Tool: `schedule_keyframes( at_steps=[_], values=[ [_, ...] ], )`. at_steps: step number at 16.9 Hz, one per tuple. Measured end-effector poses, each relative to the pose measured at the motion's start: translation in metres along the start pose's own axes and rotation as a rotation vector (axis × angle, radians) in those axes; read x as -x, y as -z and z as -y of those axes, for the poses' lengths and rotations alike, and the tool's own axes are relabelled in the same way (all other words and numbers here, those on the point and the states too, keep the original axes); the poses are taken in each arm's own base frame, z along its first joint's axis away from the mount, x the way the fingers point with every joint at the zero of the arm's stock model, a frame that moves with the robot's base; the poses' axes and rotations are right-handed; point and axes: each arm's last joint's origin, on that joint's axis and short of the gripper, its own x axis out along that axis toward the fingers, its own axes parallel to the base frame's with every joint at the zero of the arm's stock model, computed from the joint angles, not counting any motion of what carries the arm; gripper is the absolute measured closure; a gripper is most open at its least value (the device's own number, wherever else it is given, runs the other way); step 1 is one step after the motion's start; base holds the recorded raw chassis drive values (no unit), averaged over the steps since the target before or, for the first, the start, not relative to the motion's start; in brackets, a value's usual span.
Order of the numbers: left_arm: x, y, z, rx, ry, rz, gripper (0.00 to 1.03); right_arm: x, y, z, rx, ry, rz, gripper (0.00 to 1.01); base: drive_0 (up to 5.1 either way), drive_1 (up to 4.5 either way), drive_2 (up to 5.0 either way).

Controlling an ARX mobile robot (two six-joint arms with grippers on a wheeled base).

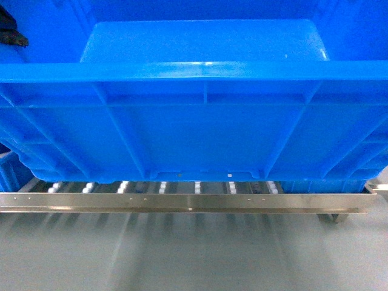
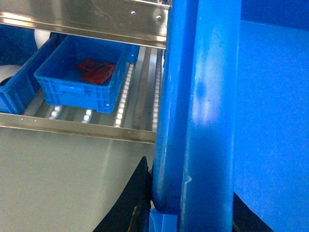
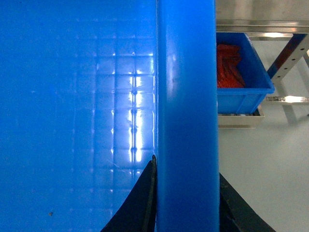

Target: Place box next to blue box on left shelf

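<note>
Box [image 1: 200, 121] empty; small blue crate [image 2: 79, 77] holds red items [image 2: 96, 71].

- Your head camera looks forward and down, very near the box [image 1: 200, 133], with the left shelf [image 1: 182, 202] just beyond.
- Each wrist camera sits tight against one box rim, looking along it.
- All three views share that box.

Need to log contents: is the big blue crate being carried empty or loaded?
Empty: the box shows only bare blue floor in head and right wrist views.
</note>
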Motion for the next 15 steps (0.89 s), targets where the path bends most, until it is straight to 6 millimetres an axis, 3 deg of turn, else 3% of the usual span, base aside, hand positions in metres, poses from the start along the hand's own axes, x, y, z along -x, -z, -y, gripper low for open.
schedule_keyframes(
  at_steps=[4,15],
  values=[
    [0.0008,-0.0010,-0.0018,0.001,-0.007,0.005,0.83,0.0002,-0.0001,-0.0020,0.002,-0.007,0.003,0.80,-5.0,2.48,2.5],
    [0.0009,-0.0010,-0.0013,0.002,-0.003,0.005,0.83,0.0002,-0.0002,-0.0018,0.002,-0.005,0.004,0.80,0.0,0.00,0.0]
  ],
)
